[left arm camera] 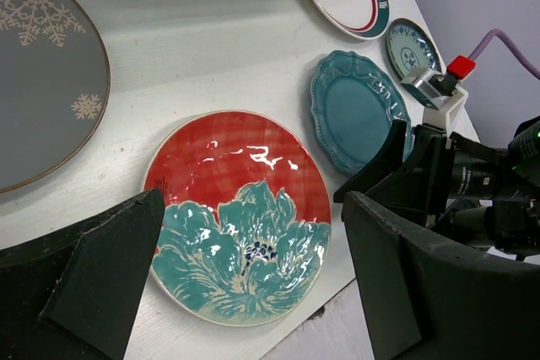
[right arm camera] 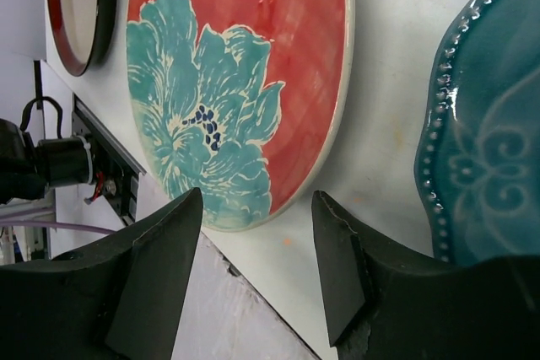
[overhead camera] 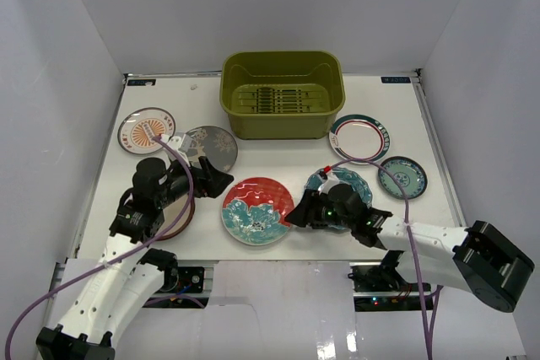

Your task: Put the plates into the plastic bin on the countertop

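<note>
The red plate with teal flower [overhead camera: 257, 210] lies at the countertop's [overhead camera: 278, 153] near edge between both grippers. My left gripper [overhead camera: 221, 181] is open and empty, just left of it; in the left wrist view [left arm camera: 253, 204] its jaws frame the plate [left arm camera: 240, 217]. My right gripper [overhead camera: 295, 212] is open and empty at the plate's right rim [right arm camera: 245, 65], above the teal scalloped plate [overhead camera: 346, 181]. The olive-green plastic bin [overhead camera: 283, 94] stands empty at the back. Sunburst [overhead camera: 145, 131], grey [overhead camera: 211, 147], green-ringed [overhead camera: 359, 137] and small teal [overhead camera: 402, 176] plates lie around.
A cream plate with dark red rim [right arm camera: 76, 6] lies at the front left, mostly under my left arm. White walls close the countertop on three sides. The right arm's cable [overhead camera: 363, 158] loops over the scalloped plate. The table's front edge runs on the near side of both grippers.
</note>
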Motion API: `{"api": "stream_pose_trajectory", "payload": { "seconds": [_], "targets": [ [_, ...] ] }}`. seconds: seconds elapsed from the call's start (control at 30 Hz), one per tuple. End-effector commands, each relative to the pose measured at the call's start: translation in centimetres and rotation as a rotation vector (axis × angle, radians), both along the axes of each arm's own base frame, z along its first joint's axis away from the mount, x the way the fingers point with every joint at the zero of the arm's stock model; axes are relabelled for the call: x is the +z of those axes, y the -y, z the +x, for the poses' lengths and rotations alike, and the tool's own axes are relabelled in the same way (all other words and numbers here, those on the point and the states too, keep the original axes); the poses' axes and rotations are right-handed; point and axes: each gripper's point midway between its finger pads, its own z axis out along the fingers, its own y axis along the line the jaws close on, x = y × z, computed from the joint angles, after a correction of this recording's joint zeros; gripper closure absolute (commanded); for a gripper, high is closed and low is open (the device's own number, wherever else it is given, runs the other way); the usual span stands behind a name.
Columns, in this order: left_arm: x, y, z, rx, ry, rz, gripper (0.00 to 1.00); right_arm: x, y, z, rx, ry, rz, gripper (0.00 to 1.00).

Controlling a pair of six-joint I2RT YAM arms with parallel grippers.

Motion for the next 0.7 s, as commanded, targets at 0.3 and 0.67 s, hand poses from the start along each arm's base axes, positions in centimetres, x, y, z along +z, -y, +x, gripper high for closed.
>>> {"api": "stream_pose_trajectory", "payload": {
  "seconds": [0.3, 0.67],
  "targets": [
    [1.1, -0.3, -0.4, 0.004, 0.046, -0.004, 0.02, -2.1, -0.2, 1.8, -0.233, -0.052, 0.036, 0.39],
    [1.2, -0.5, -0.4, 0.020, 0.051, -0.002, 0.02, -3.8, -1.7, 2.9, -0.298, -0.124, 0.093, 0.76]
  ]
}}
